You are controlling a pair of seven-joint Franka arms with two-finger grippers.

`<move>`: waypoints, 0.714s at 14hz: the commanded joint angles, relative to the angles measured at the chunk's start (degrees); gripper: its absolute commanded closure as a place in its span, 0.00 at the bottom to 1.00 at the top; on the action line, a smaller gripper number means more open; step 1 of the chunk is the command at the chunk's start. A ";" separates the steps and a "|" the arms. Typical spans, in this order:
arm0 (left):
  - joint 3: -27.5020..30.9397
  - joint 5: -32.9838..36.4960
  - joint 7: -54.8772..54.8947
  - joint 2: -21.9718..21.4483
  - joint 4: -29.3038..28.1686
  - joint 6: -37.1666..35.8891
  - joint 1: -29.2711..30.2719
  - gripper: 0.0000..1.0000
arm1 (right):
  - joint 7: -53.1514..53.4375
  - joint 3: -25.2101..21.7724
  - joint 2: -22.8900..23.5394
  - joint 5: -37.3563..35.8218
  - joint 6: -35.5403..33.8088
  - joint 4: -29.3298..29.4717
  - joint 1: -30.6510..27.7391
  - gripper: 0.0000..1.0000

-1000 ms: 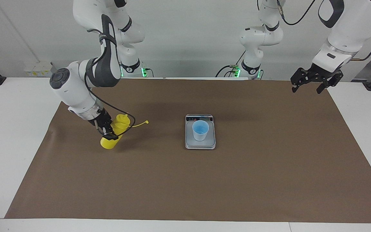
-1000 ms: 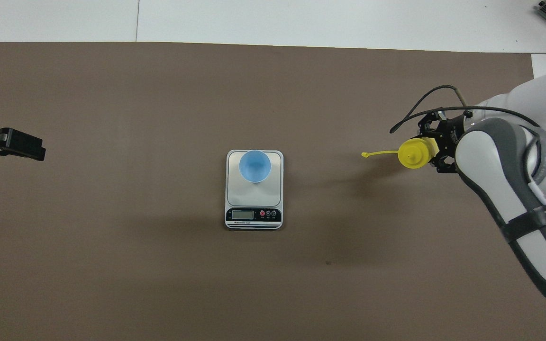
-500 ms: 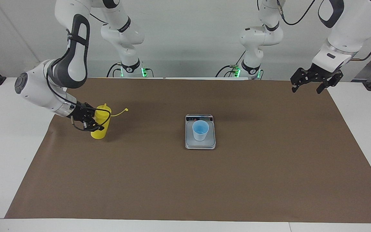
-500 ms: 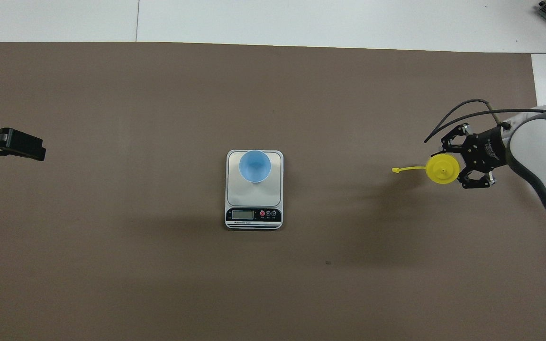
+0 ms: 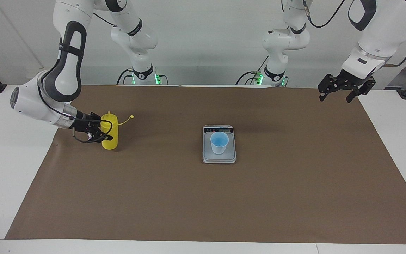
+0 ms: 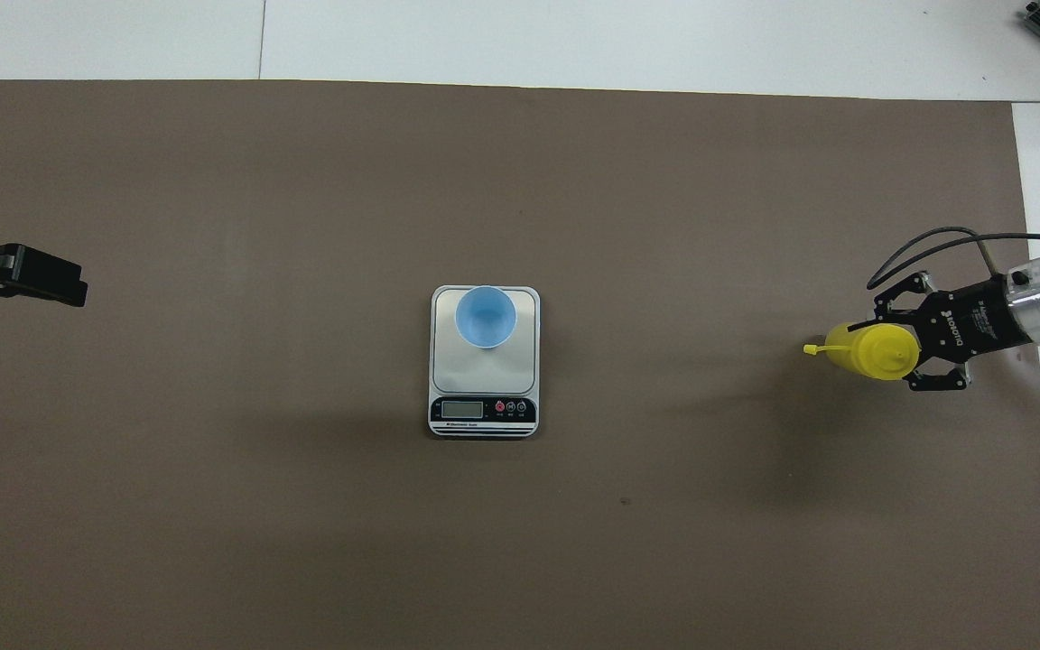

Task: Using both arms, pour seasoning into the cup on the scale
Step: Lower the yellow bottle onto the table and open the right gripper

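The pouring looks done: the right gripper (image 5: 100, 132) fingers clasp the yellow cylindrical plastic squeeze bottle (image 5: 111, 135), upright on the bench (image 5: 189, 204) at three o'clock, seen from overhead, of the flat silver-grey scale (image 6: 484, 375) bearing the small light-blue plastic cup (image 5: 219, 143), while the left gripper (image 5: 337, 93) waits, fingers spread.

The bottle (image 5: 110, 135) looks like smooth yellow plastic with a soft sheen; the cup (image 5: 219, 142) is thin pale-blue plastic, slightly translucent at the wall; the scale (image 5: 219, 155) has a brushed, silvery metal-looking plate and a glossy dark display strip (image 6: 483, 410); the mat (image 5: 203, 197) is matt brown, paper-like, with a faint crease near the right arm's end; the counter (image 5: 9, 141) around it is smooth white; the arm shells (image 5: 34, 100) are glossy white plastic, each gripper matt black.
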 commanded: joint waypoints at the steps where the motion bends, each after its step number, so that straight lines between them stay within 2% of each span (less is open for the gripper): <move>1: -0.18 0.27 -0.41 0.12 0.18 -0.26 0.07 0.00 | -1.68 0.41 -2.18 2.58 4.55 -4.64 -1.57 0.41; 2: -0.18 0.27 -0.41 0.12 0.18 -0.26 0.07 0.00 | -1.59 0.49 -2.27 2.50 6.49 -5.44 -1.57 0.11; 3: -0.18 0.27 -0.41 0.12 0.18 -0.26 0.07 0.00 | -1.59 0.41 -2.27 2.50 6.94 -5.45 -1.57 0.00; 6: -0.18 0.27 -0.41 0.12 0.18 -0.26 0.07 0.00 | -2.02 0.14 -2.18 2.50 8.08 -4.84 -1.66 0.00; 10: -0.18 0.27 -0.41 -0.06 0.00 -0.26 0.07 0.00 | -6.67 -0.21 -3.50 1.36 13.62 -3.70 -1.75 0.00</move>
